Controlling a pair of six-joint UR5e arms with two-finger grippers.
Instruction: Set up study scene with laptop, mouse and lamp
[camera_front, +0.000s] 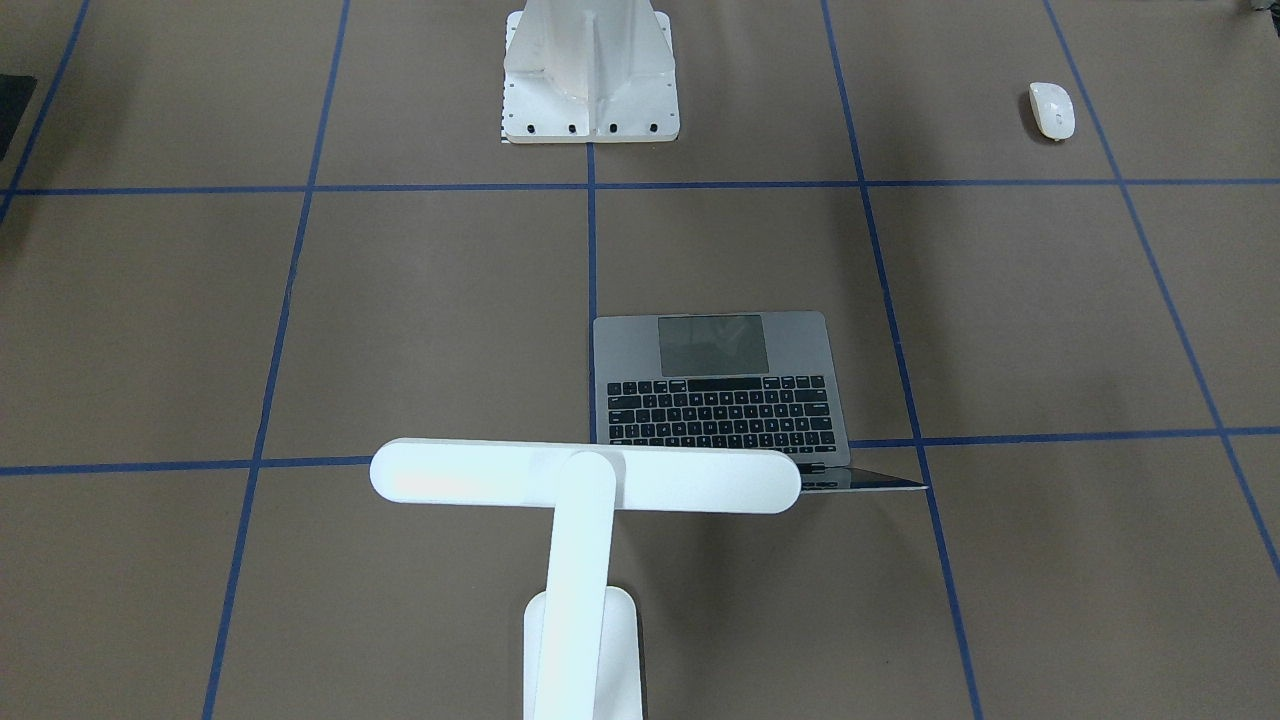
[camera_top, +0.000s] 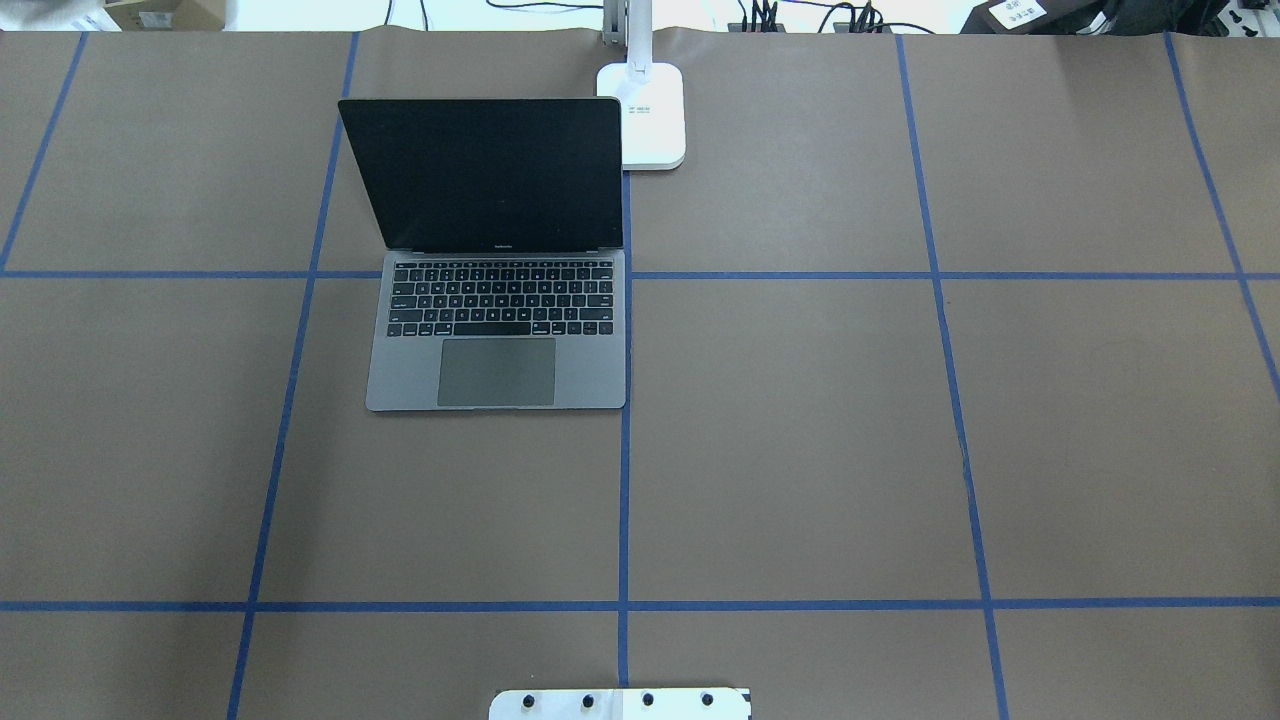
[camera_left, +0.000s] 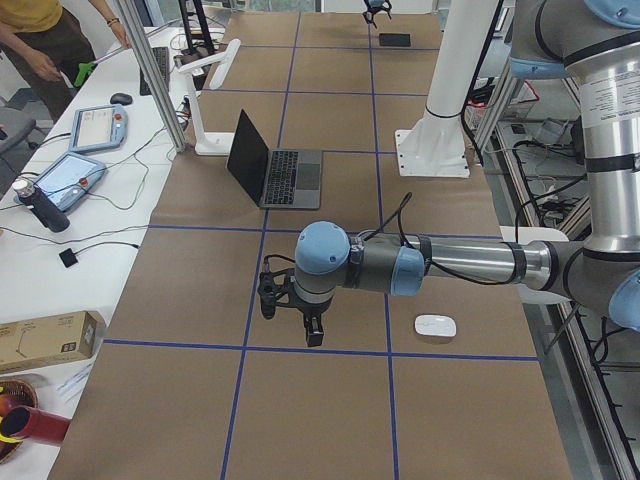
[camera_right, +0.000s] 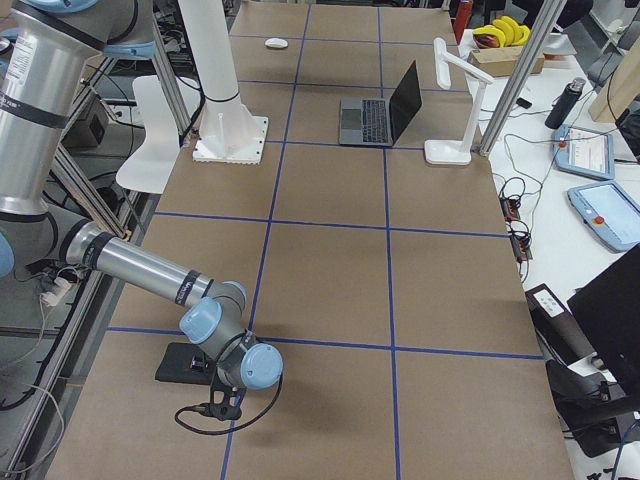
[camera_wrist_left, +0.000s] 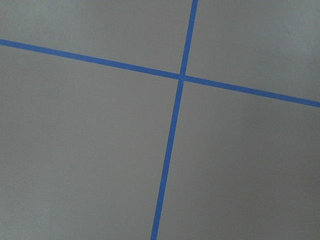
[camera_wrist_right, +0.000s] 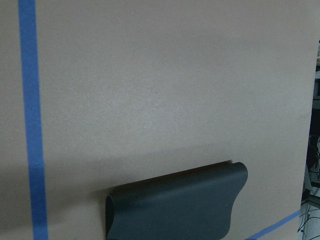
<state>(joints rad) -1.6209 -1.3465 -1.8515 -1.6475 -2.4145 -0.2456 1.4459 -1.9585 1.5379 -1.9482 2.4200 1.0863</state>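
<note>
The grey laptop (camera_top: 497, 340) stands open left of the table's middle, its dark screen upright. It also shows in the front-facing view (camera_front: 720, 385). The white lamp (camera_front: 585, 478) stands just behind it, base (camera_top: 655, 115) at the far edge. The white mouse (camera_front: 1052, 110) lies alone near the robot's left side (camera_left: 436, 325). My left gripper (camera_left: 290, 320) hangs high over bare table, a little away from the mouse. My right gripper (camera_right: 225, 400) is low beside a black mat (camera_right: 185, 362). Both show only in side views, and they are open.
The white bolted pedestal (camera_top: 620, 703) stands at the table's near edge in the middle (camera_front: 590, 70). Blue tape lines grid the brown table (camera_top: 800, 430). A person (camera_left: 45, 40) and tablets (camera_left: 95, 128) are at a side desk beyond the far edge.
</note>
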